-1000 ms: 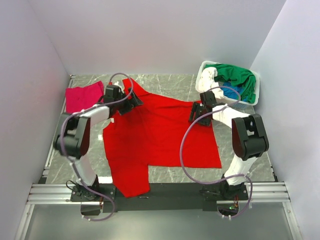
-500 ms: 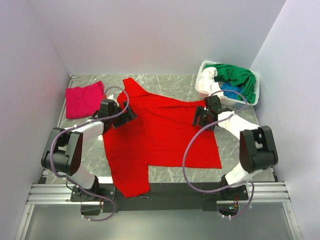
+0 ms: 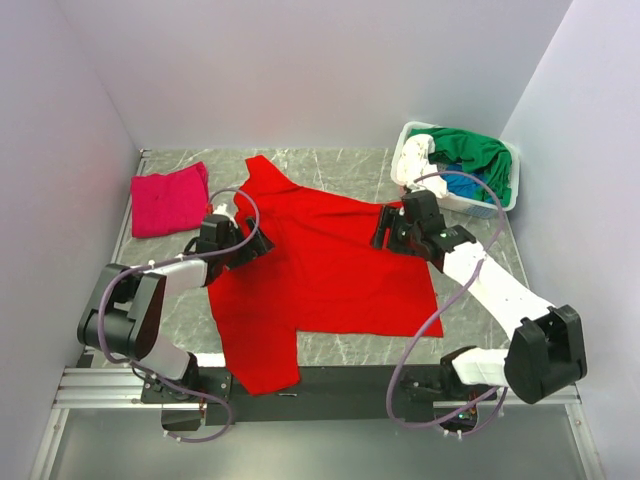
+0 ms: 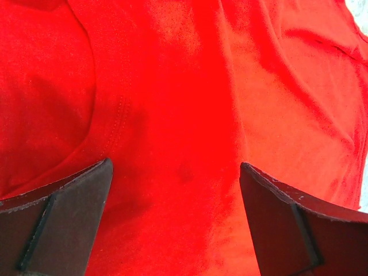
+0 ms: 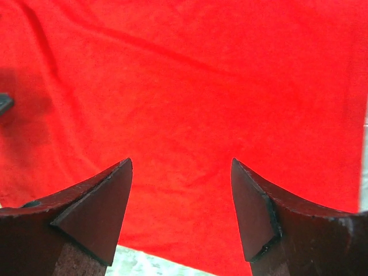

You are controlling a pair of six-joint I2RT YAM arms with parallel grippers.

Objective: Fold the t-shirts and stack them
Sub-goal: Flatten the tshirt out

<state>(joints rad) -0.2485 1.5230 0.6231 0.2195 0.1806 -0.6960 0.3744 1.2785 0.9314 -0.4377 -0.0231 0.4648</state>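
The bright red t-shirt (image 3: 320, 275) lies spread flat on the marble table, one sleeve toward the back, one toward the near edge. My left gripper (image 3: 255, 243) is open, low over its left edge; red cloth (image 4: 172, 115) fills the gap between the fingers. My right gripper (image 3: 385, 232) is open over the shirt's right edge (image 5: 184, 98), nothing held. A folded magenta-pink t-shirt (image 3: 168, 198) lies at the back left. Green (image 3: 475, 150), blue (image 3: 465, 183) and white (image 3: 415, 160) shirts are piled in the basket.
The white plastic basket (image 3: 505, 200) stands at the back right by the wall. Grey walls close in the table on three sides. A black rail with the arm bases runs along the near edge (image 3: 330, 385). A strip of bare marble (image 5: 138, 261) shows in the right wrist view.
The left arm has moved lower. The left gripper slid toward me along the shirt's left edge; the right gripper rose over the right edge. The shirt has barely moved.
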